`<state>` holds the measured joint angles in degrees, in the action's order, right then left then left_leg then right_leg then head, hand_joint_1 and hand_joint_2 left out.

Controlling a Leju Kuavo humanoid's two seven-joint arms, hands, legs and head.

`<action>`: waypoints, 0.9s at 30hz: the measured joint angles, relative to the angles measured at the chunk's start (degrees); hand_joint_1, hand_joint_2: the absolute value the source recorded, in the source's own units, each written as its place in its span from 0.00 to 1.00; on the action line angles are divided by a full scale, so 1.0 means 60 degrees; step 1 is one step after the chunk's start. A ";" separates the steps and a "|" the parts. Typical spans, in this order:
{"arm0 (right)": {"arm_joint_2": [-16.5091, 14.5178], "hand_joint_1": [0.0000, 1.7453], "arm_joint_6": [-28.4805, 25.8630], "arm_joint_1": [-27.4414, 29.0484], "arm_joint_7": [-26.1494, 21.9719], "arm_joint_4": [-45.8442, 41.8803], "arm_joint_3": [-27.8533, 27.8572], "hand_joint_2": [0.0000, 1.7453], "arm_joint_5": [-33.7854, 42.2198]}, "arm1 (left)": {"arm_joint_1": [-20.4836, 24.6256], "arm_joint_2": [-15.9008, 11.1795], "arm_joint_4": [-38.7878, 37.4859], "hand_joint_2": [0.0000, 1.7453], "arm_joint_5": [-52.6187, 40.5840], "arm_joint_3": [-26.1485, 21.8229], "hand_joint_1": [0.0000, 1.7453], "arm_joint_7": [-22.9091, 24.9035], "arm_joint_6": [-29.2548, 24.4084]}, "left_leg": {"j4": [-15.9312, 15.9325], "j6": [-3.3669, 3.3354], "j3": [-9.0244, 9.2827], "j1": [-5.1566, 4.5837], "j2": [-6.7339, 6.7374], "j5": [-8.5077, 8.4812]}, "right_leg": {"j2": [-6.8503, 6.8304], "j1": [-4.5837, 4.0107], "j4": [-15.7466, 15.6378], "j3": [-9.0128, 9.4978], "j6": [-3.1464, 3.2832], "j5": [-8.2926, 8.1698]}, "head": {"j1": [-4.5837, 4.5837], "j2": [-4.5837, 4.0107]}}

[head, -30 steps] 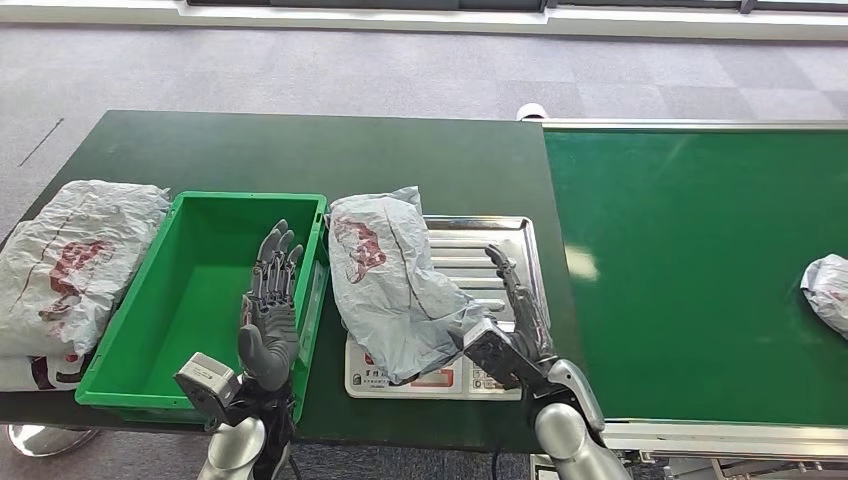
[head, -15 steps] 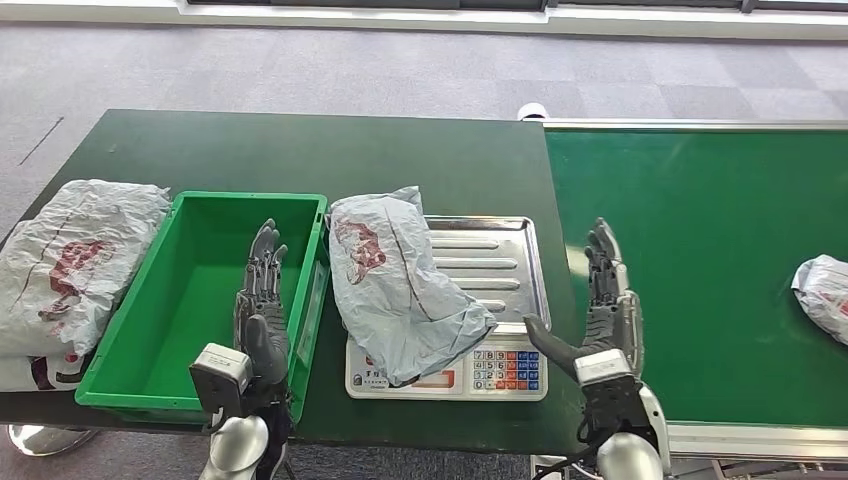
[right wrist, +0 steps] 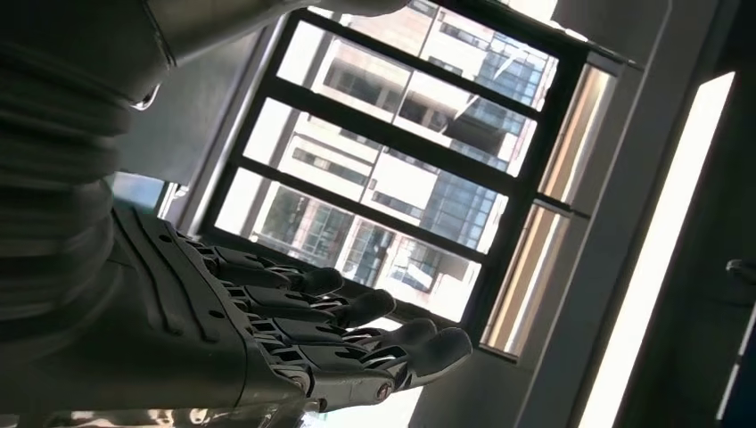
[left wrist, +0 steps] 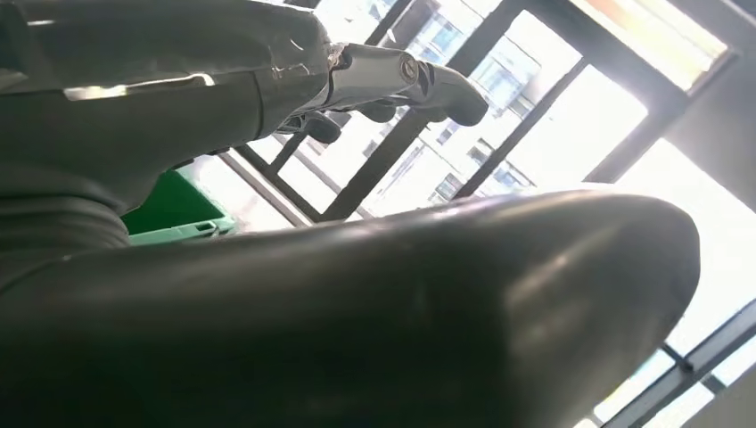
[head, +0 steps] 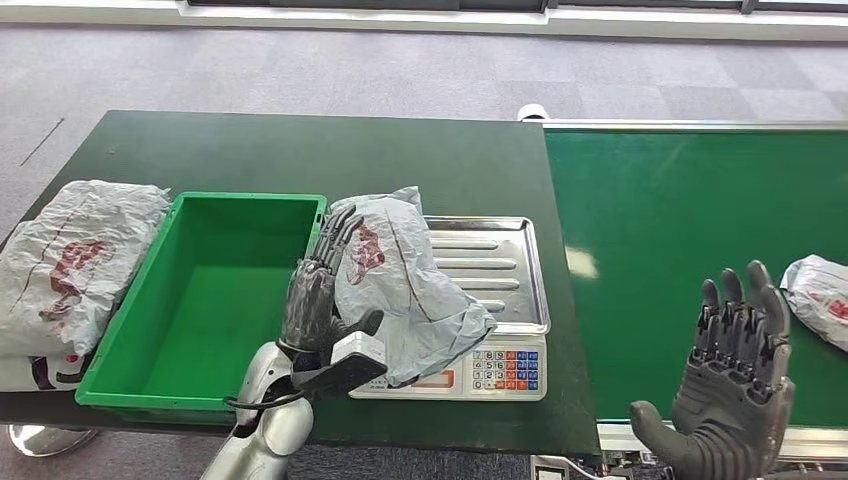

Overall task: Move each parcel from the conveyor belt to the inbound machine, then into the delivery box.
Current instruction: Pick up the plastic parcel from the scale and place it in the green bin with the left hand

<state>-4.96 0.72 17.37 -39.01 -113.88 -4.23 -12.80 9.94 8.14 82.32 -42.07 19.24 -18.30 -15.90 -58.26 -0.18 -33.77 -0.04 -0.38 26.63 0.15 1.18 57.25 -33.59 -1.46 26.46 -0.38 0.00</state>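
Parcel (head: 405, 290) in a crumpled grey mailing bag lies draped over the weighing scale (head: 490, 275) that serves as the inbound machine, its lower end covering part of the display panel, presumably so its weight can register before it goes on. Just beside the scale, on the side away from the conveyor belt (head: 690, 250), the green delivery box (head: 215, 300) stands open on the dark table (head: 300, 150) to receive it. The left robot hand (head: 318, 290) is raised between box and scale, fingers straight and apart, holding nothing; its fingertips overlap the parcel's near edge, though whether they touch it cannot be told. It appears placed to take the bag and carry it sideways into the box. The right robot hand (head: 735, 400) hovers over the belt's near edge, well apart from the scale, upright, fingers spread, empty, seemingly waiting for the next arrival. That one, a second parcel (head: 818, 290), sits on the belt at its far end from the scale. Beyond the box from the scale, more bagged parcels (head: 70, 265) are piled on the table.
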 joint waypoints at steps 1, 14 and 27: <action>-0.0014 0.00 0.0074 0.0074 -0.0059 -0.0100 0.0054 1.00 0.0041 | 0.0103 -0.0024 -0.0124 0.00 -0.0051 0.0047 0.00 0.0034 0.0042 | 0.0000 0.0001 0.0002 0.0000 0.0005 0.0000 | 0.0006 0.0000 0.0001 0.0001 0.0001 -0.0001 | 0.0000 0.0000; -0.0037 0.00 0.3903 -0.0014 -0.0194 -0.0577 0.0655 1.00 0.1937 | 0.1936 -0.0377 -0.2829 1.00 -0.2936 0.1599 0.00 0.0747 0.1102 | -0.0001 0.0000 0.0015 -0.0001 0.0007 -0.0001 | 0.0012 0.0002 0.0000 0.0015 0.0000 -0.0006 | 0.0001 0.0000; -0.0026 0.00 0.4399 -0.0173 -0.0091 -0.0226 0.1258 1.00 0.1833 | 0.3491 -0.0446 -0.6090 1.00 -0.3776 0.4777 0.00 0.0129 0.2223 | 0.0004 -0.0001 0.0026 0.0000 0.0004 0.0003 | 0.0007 0.0000 0.0000 0.0036 0.0000 0.0004 | -0.0001 0.0000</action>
<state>-5.11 27.12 16.33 -39.55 -115.24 3.32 -1.81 30.88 5.46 45.77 -64.72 47.90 -17.52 -2.56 -58.24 -0.19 -33.61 -0.04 -0.35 26.65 0.19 1.18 57.25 -33.37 -1.46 26.48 -0.38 0.00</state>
